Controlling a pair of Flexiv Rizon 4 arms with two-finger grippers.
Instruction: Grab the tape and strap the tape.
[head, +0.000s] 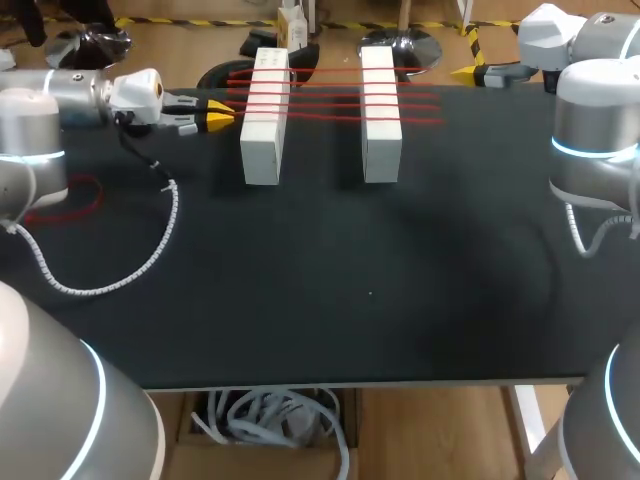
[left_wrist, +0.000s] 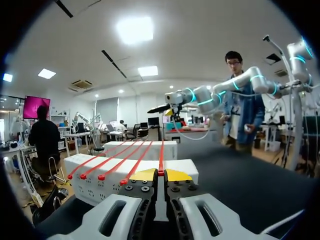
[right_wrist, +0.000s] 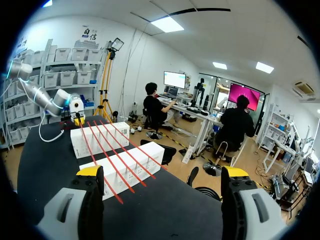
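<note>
Two white blocks (head: 265, 115) (head: 380, 112) stand side by side at the table's far side. Several red tape strands (head: 330, 97) run across both of them. My left gripper (head: 215, 117) lies level just left of the left block, shut on the end of the nearest red tape strand (left_wrist: 161, 155). In the left wrist view its yellow tips (left_wrist: 161, 174) are pressed together with that strand running straight ahead over the blocks (left_wrist: 125, 175). My right gripper (head: 480, 72) hovers past the far right end of the strands. It stands wide open (right_wrist: 162, 172) with nothing between its fingers, facing the blocks (right_wrist: 125, 167).
A loose loop of red tape (head: 75, 200) lies at the table's left edge. A white coiled cable (head: 150, 255) from my left arm droops over the black table (head: 370, 290) on the left.
</note>
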